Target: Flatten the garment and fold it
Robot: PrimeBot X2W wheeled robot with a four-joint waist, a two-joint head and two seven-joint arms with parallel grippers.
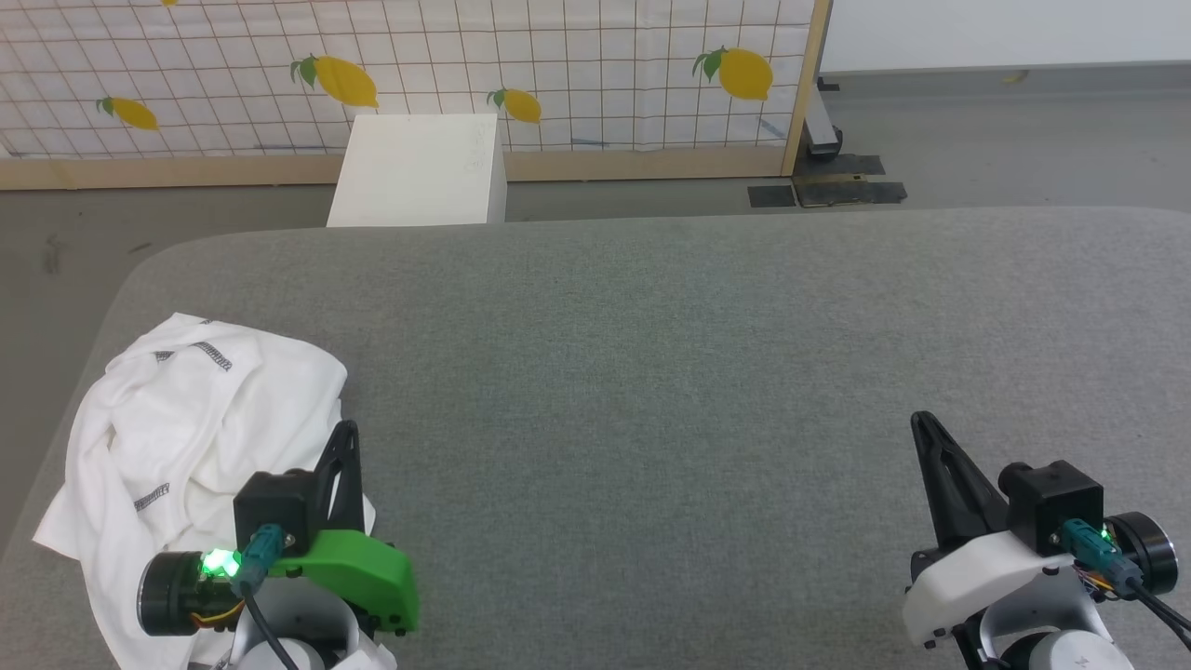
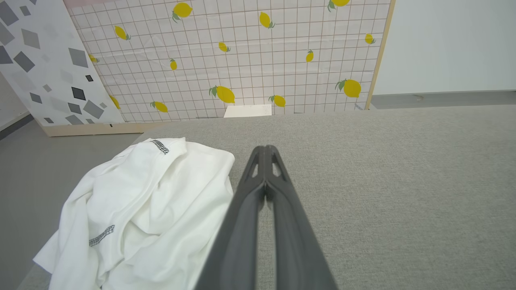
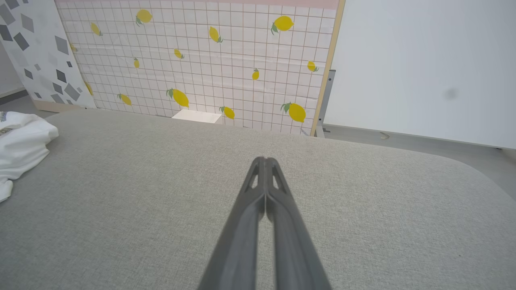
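Note:
The garment (image 1: 191, 437) is a white shirt with dark dotted stitching, lying crumpled in a heap at the left end of the grey padded surface (image 1: 651, 372). The left wrist view has it at the lower left (image 2: 137, 209), and its edge shows at the far left in the right wrist view (image 3: 20, 141). My left gripper (image 1: 346, 430) is shut and empty, hovering just right of the heap, its tips (image 2: 266, 149) pressed together. At the lower right, far from the cloth, my right gripper (image 1: 923, 423) is shut with nothing in it (image 3: 265, 160).
A white box (image 1: 419, 167) stands on the floor past the far edge of the surface. Behind it runs a lemon-print grid panel (image 1: 558, 65) with a wooden frame. The surface's rounded left edge is close to the garment.

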